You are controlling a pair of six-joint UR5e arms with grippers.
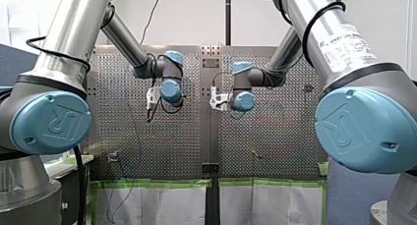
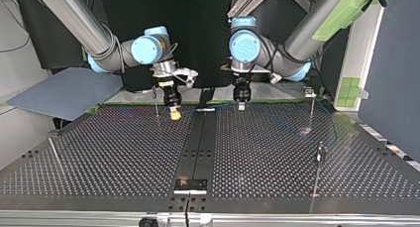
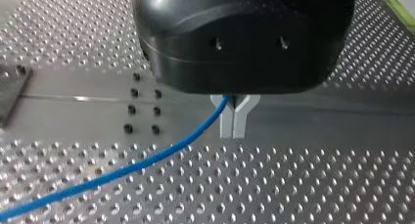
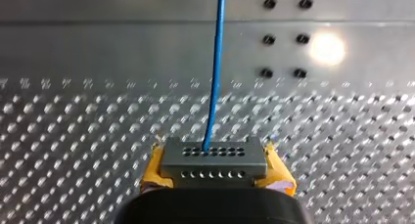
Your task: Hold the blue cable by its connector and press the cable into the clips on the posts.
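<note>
In the right wrist view my right gripper (image 4: 214, 151) is shut, its yellow pads (image 4: 152, 166) clamped on both sides of a grey connector (image 4: 214, 158) with rows of small holes. The blue cable (image 4: 215, 72) leaves the connector and runs straight ahead over the table. My left gripper (image 3: 232, 132) has its pale fingers shut on the blue cable (image 3: 147, 160), which trails away across the perforated plate. In the top view my right gripper (image 2: 175, 114) and my left gripper (image 2: 241, 106) hang close together just above the table's far middle. A thin post (image 2: 156, 102) stands beside the right gripper.
Further thin posts rise from the perforated table (image 2: 124, 152): one (image 2: 311, 110) at the top view's far right, one (image 2: 318, 165) nearer on the right, one (image 2: 55, 155) leaning at the left. A dark centre strip (image 2: 198, 147) carries a small bracket (image 2: 190, 184).
</note>
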